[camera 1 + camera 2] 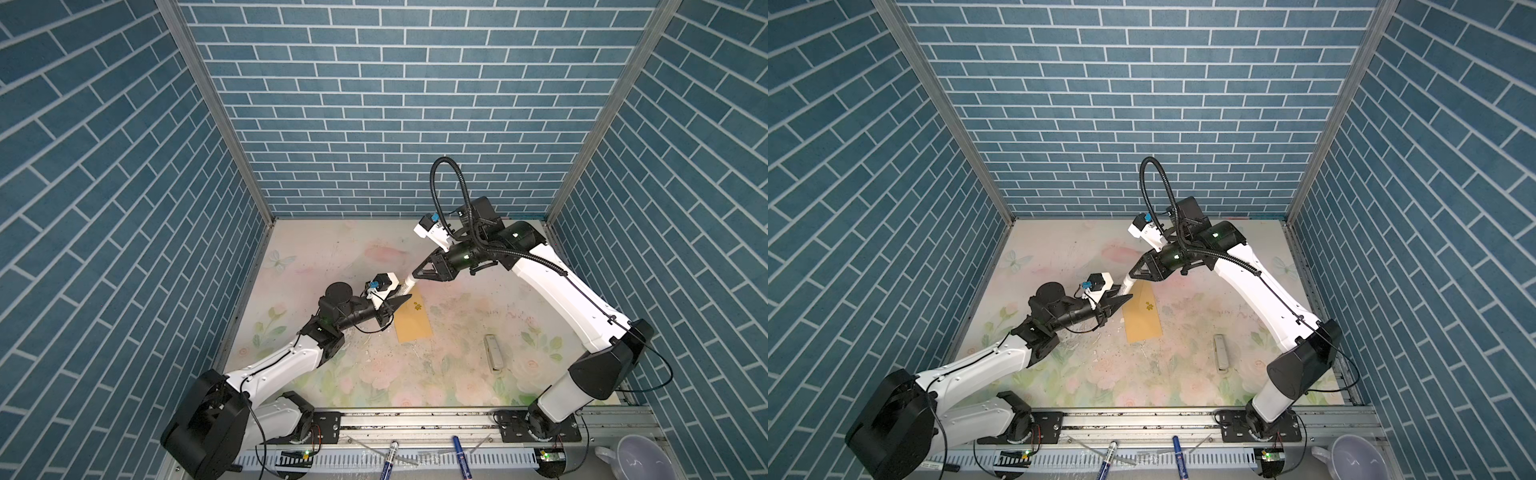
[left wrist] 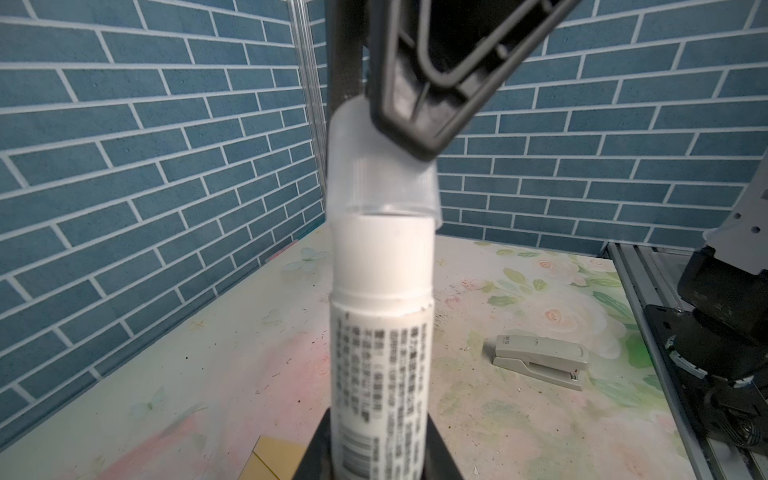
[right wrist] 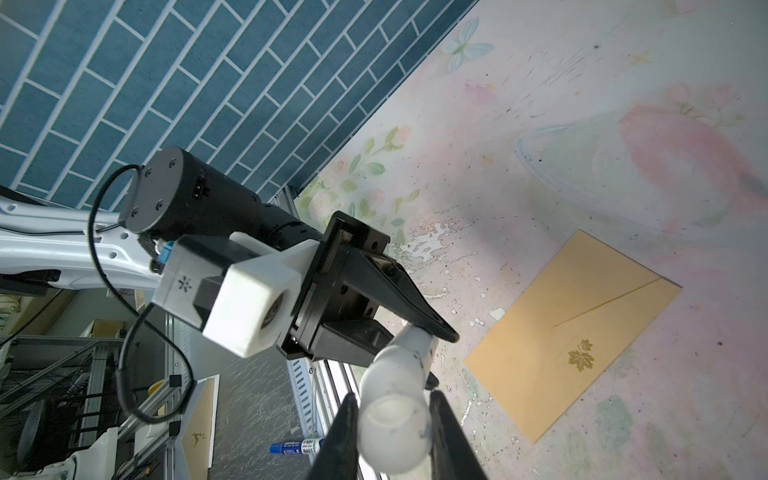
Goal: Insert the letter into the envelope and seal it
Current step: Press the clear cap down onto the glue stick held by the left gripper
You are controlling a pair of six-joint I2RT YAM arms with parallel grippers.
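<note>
We see the left gripper (image 1: 399,298) clamped on a white glue stick (image 2: 382,353) and the right gripper (image 1: 413,275) pinching its cap (image 2: 382,174), both well apart from the stapler (image 1: 493,352), while the envelope (image 1: 413,322) lies flat on the table (image 1: 332,257) nearer that stapler.

Setting: robotics lab test cell. Evidence: blue brick-print wall panels (image 1: 374,104) on aluminium posts (image 1: 214,112), three sides; floral-print tabletop (image 1: 457,374), centre; slotted aluminium rail (image 1: 415,419) carrying two bolted arm bases (image 1: 540,432), bottom edge; metal racking (image 3: 45,374) outside, lower left of the right wrist view.
</note>
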